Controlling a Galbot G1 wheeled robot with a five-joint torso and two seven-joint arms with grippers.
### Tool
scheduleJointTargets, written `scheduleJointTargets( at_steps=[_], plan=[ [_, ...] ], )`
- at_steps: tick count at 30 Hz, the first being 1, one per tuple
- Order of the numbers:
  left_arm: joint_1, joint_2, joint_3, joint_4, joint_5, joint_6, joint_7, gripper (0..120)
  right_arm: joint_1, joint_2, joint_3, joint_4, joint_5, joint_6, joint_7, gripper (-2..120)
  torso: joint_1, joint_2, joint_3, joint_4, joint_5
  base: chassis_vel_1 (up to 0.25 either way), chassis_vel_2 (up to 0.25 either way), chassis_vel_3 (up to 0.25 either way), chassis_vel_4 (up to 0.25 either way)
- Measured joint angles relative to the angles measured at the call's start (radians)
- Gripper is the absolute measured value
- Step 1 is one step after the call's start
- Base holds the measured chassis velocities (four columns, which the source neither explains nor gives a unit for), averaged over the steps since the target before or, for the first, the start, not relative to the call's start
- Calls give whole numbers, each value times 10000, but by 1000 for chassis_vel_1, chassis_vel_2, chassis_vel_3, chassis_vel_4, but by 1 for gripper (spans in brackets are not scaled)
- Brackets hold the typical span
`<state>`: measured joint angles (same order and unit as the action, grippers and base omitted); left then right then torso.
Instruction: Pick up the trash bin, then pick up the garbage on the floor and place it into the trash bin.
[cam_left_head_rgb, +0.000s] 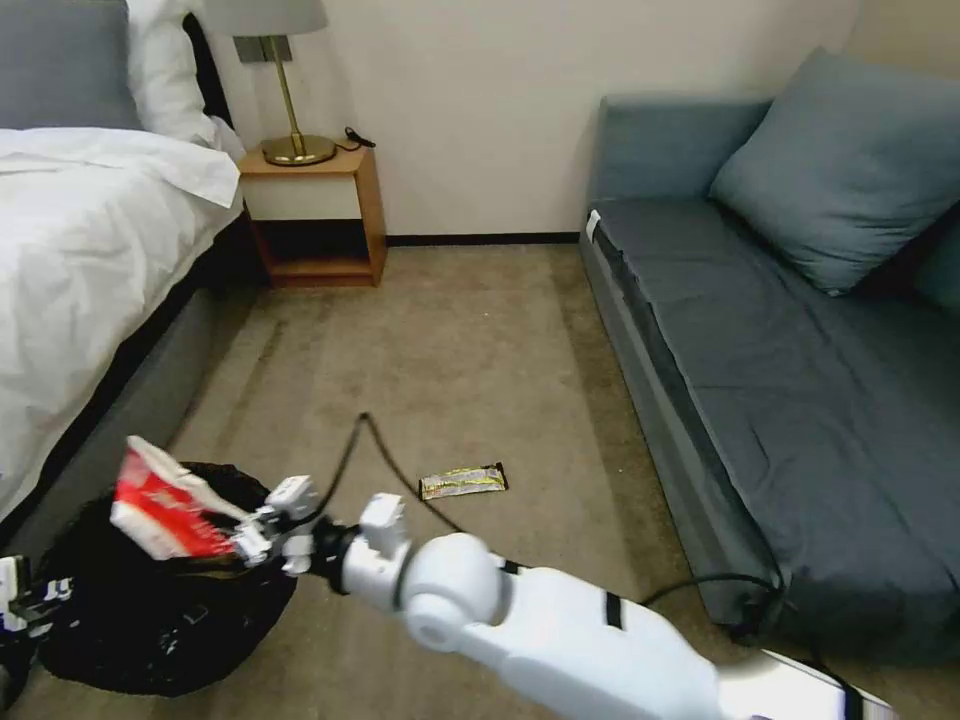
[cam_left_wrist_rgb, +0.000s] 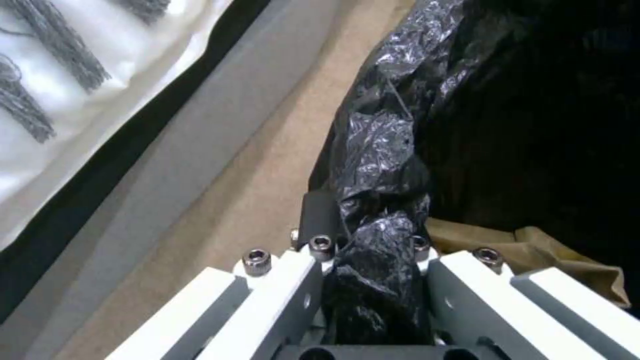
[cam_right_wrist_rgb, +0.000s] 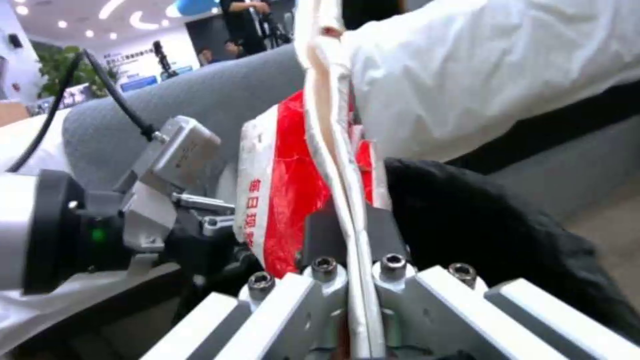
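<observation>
Head view has the right end effector (cam_left_head_rgb: 250, 540) clamped on the red-white carton (cam_left_head_rgb: 165, 510) above the trash bin (cam_left_head_rgb: 160, 620); a gold-black snack wrapper (cam_left_head_rgb: 463, 481) lies on the carpet (cam_left_head_rgb: 470, 360). Left wrist view reveals the left end effector (cam_left_wrist_rgb: 373, 250) pinching the bin's bag rim, brown paper bag (cam_left_wrist_rgb: 553, 260) inside.

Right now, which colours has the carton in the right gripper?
Red and white carton, pinched by the right gripper; clearest in the right wrist view.
</observation>
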<state>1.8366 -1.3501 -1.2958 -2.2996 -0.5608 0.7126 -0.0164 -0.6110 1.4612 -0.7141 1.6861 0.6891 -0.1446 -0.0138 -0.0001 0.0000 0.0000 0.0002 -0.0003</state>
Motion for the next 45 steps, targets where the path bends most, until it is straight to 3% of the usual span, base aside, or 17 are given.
scheduleJointTargets(
  at_steps=[9,17,20,22,25,31,34,37,38,45],
  plan=[
    [3,-96,86,-44,44,-27,9,3,30,195,-33,-543,-208,7,53,0,0,0,0,-2,0,0,0,0,0],
    [19,-110,148,-163,106,-36,17,3,-84,-74,145,-492,-251,29,-180,25,1,0,0,-3,2,0,0,0,0],
    [3,-121,150,-194,110,-36,17,3,-105,-133,168,-427,-250,27,-198,41,1,0,0,-3,3,0,0,0,0],
    [2,-125,151,-195,110,-36,17,3,-112,-146,170,-413,-251,26,-199,42,1,0,0,-3,3,0,0,0,0],
    [-2,-158,163,-195,114,-36,17,3,-239,-255,243,-271,-300,27,-76,59,1,0,0,-1,3,0,0,0,0],
    [-11,-161,185,-195,128,-36,17,3,-453,-511,510,-173,-590,179,161,74,1,0,0,0,4,0,0,0,0],
    [-29,-141,264,-46,179,-66,17,3,-923,-1143,1315,-22,-1282,381,186,90,1,0,0,-1,4,0,0,0,0],
    [-42,-135,313,20,224,-83,17,3,-1197,-1452,1726,122,-1506,459,123,96,1,0,0,-1,5,0,0,0,0],
    [-92,-143,367,101,262,-99,20,3,-1643,-1878,2300,327,-1746,576,58,99,1,0,0,-2,5,0,0,0,0],
    [-214,-218,471,368,285,-166,31,3,-3617,-3138,4258,924,-2917,1456,-334,100,1,0,0,-4,7,0,0,0,0]
  ],
)
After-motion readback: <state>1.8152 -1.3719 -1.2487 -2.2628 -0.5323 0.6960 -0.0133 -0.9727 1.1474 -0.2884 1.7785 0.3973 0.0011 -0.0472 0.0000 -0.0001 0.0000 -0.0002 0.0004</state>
